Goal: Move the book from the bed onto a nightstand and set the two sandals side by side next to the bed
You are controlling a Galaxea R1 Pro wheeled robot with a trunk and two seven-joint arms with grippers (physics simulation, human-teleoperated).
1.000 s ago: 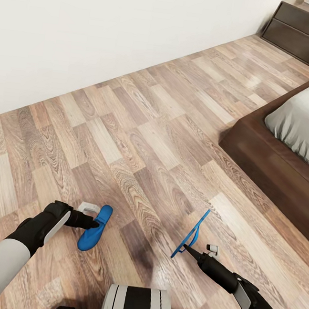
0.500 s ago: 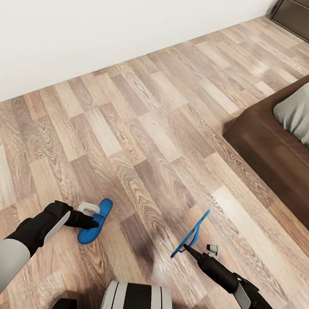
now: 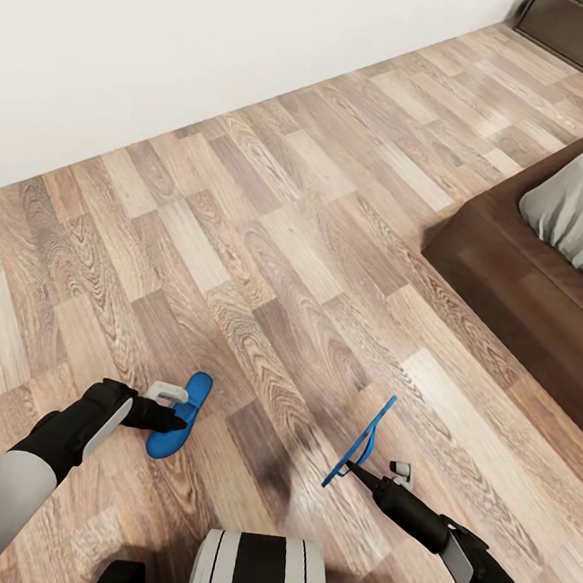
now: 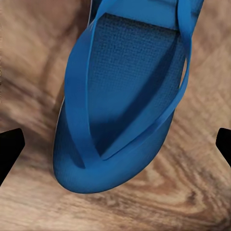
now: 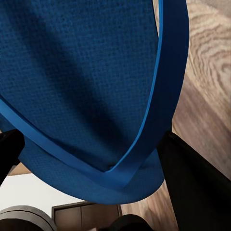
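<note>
Risk of slip: right gripper [image 3: 354,469] pinches right sandal [image 3: 361,440] edge-on, clear of floor [image 3: 289,237], near the bed [image 3: 508,298], while left gripper [image 3: 176,416] is open over left sandal [image 3: 180,415] on the floor, so a jolt en route could twist the right one loose.

Only the right pincer is holding 1 blue sandal: left pincer [image 3: 171,415] empty, right pincer [image 3: 355,468] right sandal [image 3: 361,440], edge-on.
</note>
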